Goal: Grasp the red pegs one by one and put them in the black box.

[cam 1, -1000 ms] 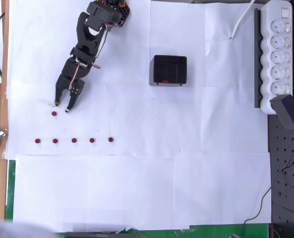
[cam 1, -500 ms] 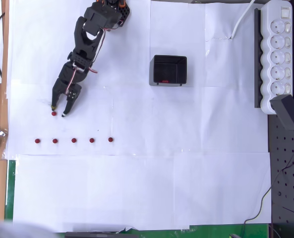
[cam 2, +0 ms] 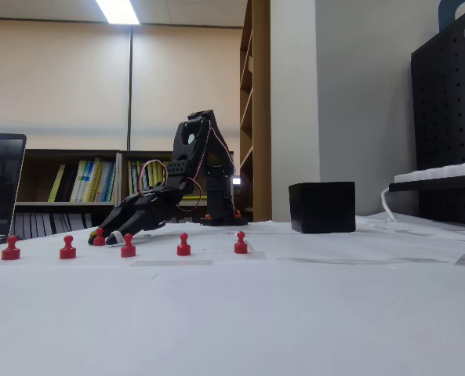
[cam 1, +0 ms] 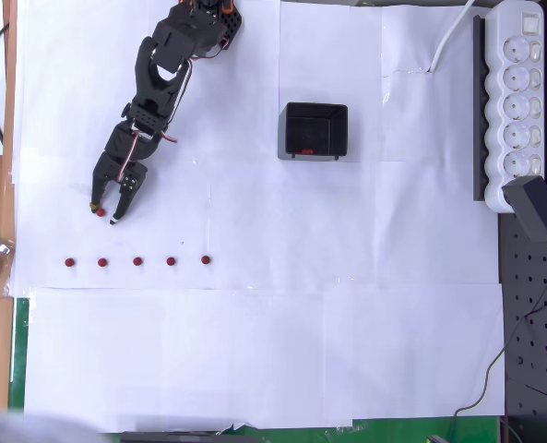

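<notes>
In the overhead view, you had five red pegs (cam 1: 137,261) in a row at lower left, and just above them a sixth peg (cam 1: 101,212) lay between the spread fingers of your gripper (cam 1: 104,212), close to the left fingertip. Farther up, right of centre, the black box (cam 1: 315,130) sat well apart from the gripper, with red showing inside.

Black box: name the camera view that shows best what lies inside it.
The overhead view. It looks straight down into the open black box, where small red bits show on the floor near its lower wall. The fixed view, from table height, shows the black box as a closed-looking side wall, contents hidden.
</notes>
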Motion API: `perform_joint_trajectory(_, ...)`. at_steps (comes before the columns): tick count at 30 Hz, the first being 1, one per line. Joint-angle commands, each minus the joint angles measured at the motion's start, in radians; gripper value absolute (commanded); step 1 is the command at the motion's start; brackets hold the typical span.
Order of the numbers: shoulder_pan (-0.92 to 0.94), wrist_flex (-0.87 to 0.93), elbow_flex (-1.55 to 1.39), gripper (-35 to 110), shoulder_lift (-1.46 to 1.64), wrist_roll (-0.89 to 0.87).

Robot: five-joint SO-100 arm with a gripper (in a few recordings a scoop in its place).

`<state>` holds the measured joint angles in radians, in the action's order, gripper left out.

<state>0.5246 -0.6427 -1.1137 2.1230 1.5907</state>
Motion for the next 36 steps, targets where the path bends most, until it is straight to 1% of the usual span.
perform_joint_trajectory(1,0.018,0.025,-0.015,10,0.011,0.012)
perform_joint_trajectory(5,0.018,0.069,-0.015,0,0.0,0.014)
perform_joint_trajectory(11,0.014,0.196,-0.023,0,-0.054,0.025)
perform_joint_trajectory(13,0.003,0.295,-0.034,0,-0.103,0.043)
perform_joint_trajectory(15,-0.015,0.499,-0.083,0,-0.184,0.083)
perform_joint_trajectory(19,-0.098,1.244,-0.341,0,-0.371,0.15)
perform_joint_trajectory(22,-0.235,1.677,-0.503,0,-0.476,0.239)
perform_joint_trajectory(24,-0.348,1.913,-0.626,0,-0.505,0.313)
perform_joint_trajectory(26,-0.463,2.098,-0.738,0,-0.515,0.356)
perform_joint_trajectory(29,-0.643,2.249,-0.879,0,-0.526,0.451)
perform_joint_trajectory(31,-0.772,2.298,-0.965,0,-0.537,0.514)
perform_joint_trajectory(36,-1.095,2.396,-1.144,0,-0.543,0.571)
